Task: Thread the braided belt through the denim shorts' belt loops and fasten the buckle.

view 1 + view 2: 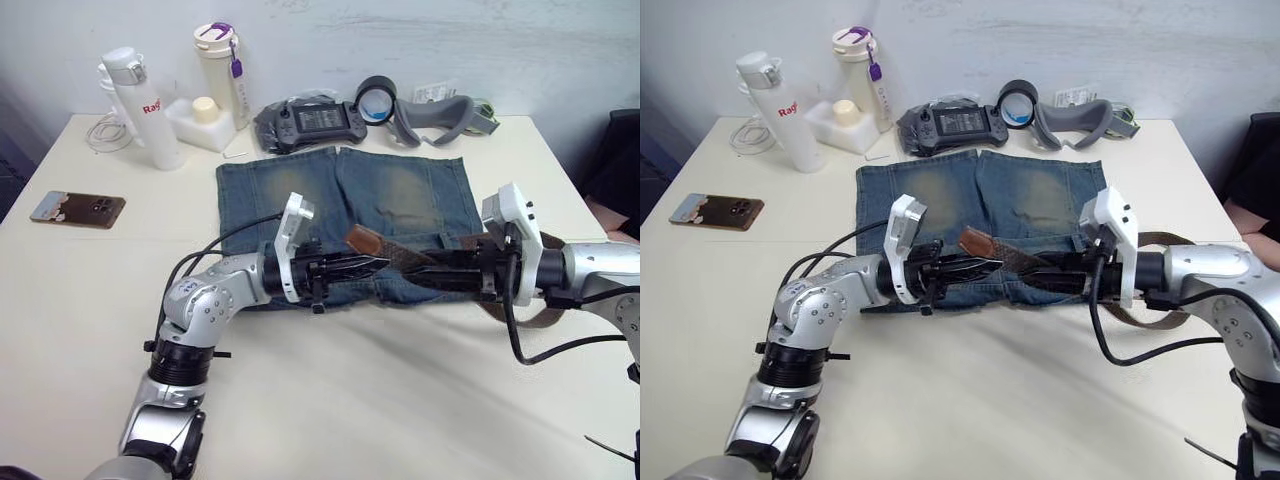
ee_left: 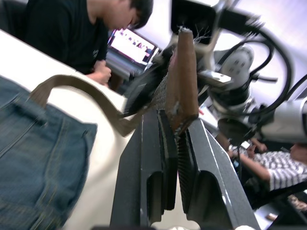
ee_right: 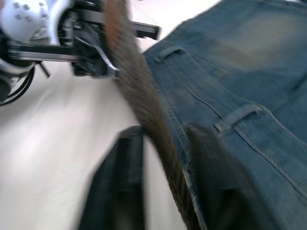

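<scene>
The left gripper (image 2: 175, 143), two flat black fingers, is pinched nearly closed on the tan leather tip of the long, dark brown braided belt (image 1: 400, 258), with the woven strap standing up between the pads. The right gripper (image 3: 165, 148), also two black fingers, straddles the same strap farther along; its fingers stand somewhat apart on either side of the braid, and whether they press it I cannot tell.

In the head views the two grippers point at each other over the waistband edge of one pair of faded blue denim shorts (image 1: 345, 190). The shorts lie flat on the cream table (image 1: 400, 400), with two yellowish worn patches on the cloth. The belt runs from the left gripper along the right arm and curls off behind it on the table. Two narrow denim belt loops (image 3: 237, 116) show on the stitched waistband in the right wrist view.

Along the far table edge stand two white bottles (image 1: 150, 105), with a black handheld controller (image 1: 315, 122), a roll of black tape (image 1: 375, 98) and a grey headset (image 1: 435, 118). One phone (image 1: 78, 208) lies on the robot's left.
</scene>
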